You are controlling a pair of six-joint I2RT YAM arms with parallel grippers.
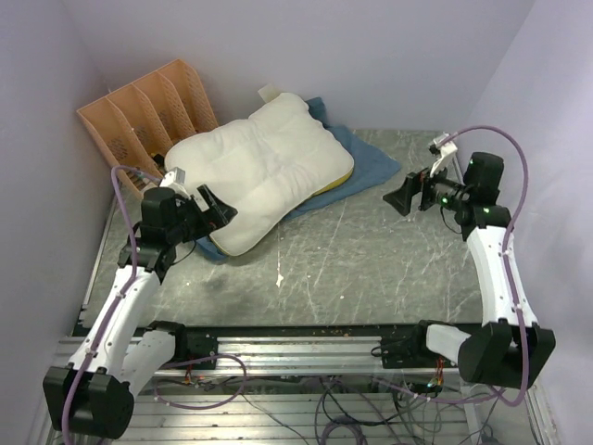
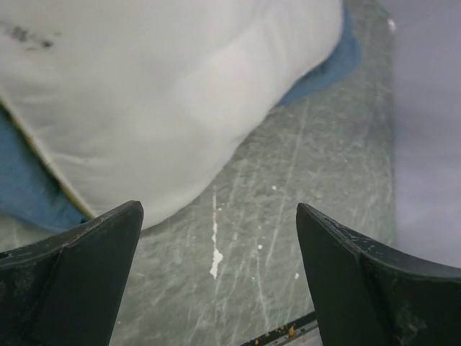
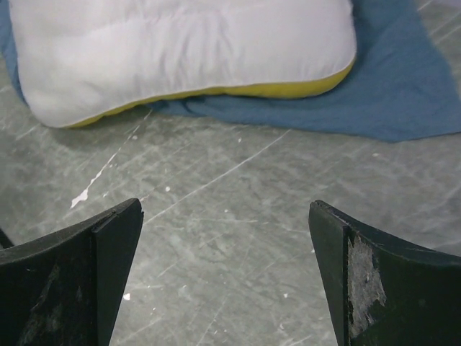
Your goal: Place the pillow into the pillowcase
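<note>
Table (image 1: pixel 371 269) bearing the pillow (image 1: pixel 264 167), atop the flattened pillowcase (image 1: pixel 369 165), far left. Left gripper (image 1: pixel 219 211), jaws spread and empty, just beside its near corner; right gripper (image 1: pixel 405 197) likewise released, well apart. Advisable: pinch cushion only, sparing the fabric beneath.

**Most of the pillowcase lies out of sight**

The pillow (image 1: pixel 259 167) covers most of the pillowcase (image 1: pixel 371 165). Only its right part and a strip at the near-left corner show, and its opening cannot be made out. The left wrist view cuts the pillow off at top and left, close and blurred. The right wrist view cuts it off at the top. A small white thing (image 1: pixel 269 92) behind the pillow is too small to name.
</note>
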